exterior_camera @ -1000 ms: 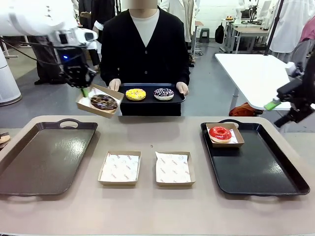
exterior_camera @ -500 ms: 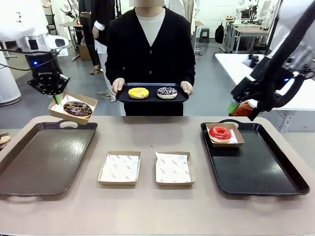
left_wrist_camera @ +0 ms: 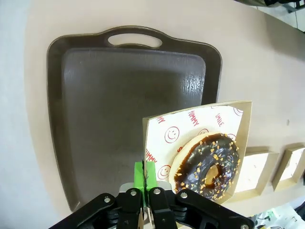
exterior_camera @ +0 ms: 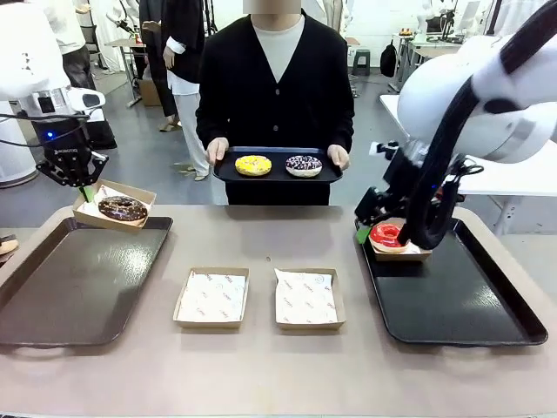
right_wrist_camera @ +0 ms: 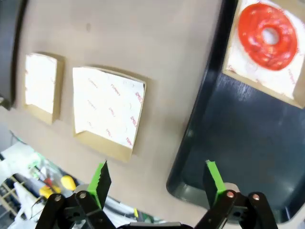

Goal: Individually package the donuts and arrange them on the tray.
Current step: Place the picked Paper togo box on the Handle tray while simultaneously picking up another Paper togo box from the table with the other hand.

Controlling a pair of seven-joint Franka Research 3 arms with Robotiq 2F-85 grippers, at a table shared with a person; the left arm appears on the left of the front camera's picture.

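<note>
Clamping a cardboard box [left_wrist_camera: 167, 135] holding the chocolate donut [left_wrist_camera: 194, 161], the left gripper [left_wrist_camera: 145, 177] hangs over the brown tray [left_wrist_camera: 119, 109]; the right gripper [right_wrist_camera: 157, 174], jaws apart, hovers at the black tray [right_wrist_camera: 248, 143] edge.

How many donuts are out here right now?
4. One chocolate donut in the box the left tool holds, above the left tray; a yellow donut and a dark sprinkled donut on the tray the person holds; a red donut boxed on the right tray. None seems hidden.

The right arm [exterior_camera: 474, 96] hides the right side of the box [exterior_camera: 390, 253] under the red-glazed donut [exterior_camera: 386, 233]. From that wrist, the box [right_wrist_camera: 286, 83] runs off the upper right corner.
</note>
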